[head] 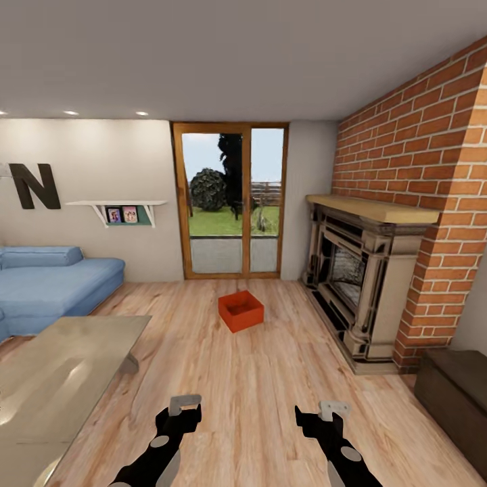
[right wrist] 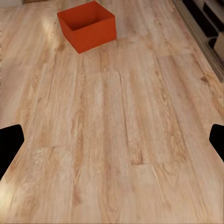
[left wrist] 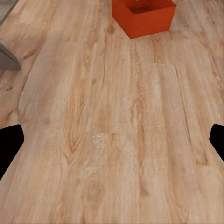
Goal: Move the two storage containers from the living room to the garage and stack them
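Observation:
One orange-red open-topped storage container [head: 241, 311] sits on the light wood plank floor of the living room, in front of the glass doors. It also appears in the left wrist view [left wrist: 143, 17] and the right wrist view [right wrist: 87, 25]. My left gripper [head: 184, 404] and right gripper [head: 333, 409] hover low over the planks, well short of the container, both open and empty. In each wrist view the dark fingertips [left wrist: 10, 144] [right wrist: 10, 144] stand wide apart at the edges. The garage is out of view.
A glass-topped table [head: 61, 385] stands close at the left, with a blue sofa [head: 47, 284] behind it. The red brick fireplace [head: 365, 284] fills the right wall, and a dark cabinet [head: 453, 392] stands near right. Open planks lead ahead to the wood-framed glass doors [head: 230, 203].

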Motion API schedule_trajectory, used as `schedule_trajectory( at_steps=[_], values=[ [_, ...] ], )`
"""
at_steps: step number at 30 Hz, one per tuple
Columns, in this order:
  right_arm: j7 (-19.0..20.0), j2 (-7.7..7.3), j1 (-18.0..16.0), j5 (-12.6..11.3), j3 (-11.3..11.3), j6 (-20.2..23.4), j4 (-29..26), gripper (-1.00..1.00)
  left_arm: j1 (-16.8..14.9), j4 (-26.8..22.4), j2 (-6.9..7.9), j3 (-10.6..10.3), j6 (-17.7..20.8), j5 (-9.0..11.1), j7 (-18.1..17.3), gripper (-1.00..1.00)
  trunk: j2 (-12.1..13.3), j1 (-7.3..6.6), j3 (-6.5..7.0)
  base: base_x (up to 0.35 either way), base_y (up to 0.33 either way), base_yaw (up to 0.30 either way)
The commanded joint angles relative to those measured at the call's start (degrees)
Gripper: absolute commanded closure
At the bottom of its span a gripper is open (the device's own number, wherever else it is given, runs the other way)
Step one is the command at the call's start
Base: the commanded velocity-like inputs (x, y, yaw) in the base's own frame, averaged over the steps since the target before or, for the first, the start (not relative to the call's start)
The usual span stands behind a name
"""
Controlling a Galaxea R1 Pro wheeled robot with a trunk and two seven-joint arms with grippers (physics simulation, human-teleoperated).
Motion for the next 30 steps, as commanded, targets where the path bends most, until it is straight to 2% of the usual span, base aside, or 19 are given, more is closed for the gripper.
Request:
schedule_trajectory(
  at_steps=[1,30],
  values=[
    [-0.23,-0.05,-0.01,-0.6,0.27,-0.24,0.05,-1.0,-0.04,0.08,-0.05,0.27,-0.21,-0.17,0.07,-1.0,-0.03,0.05,-0.02,0.285,-0.219,0.225],
    [-0.23,0.04,-0.01,-0.6,0.27,-0.24,0.43,-1.0,-0.04,0.08,-0.05,0.27,-0.21,-0.17,0.07,-1.0,-0.03,0.05,-0.02,0.262,-0.237,0.243]
  ],
)
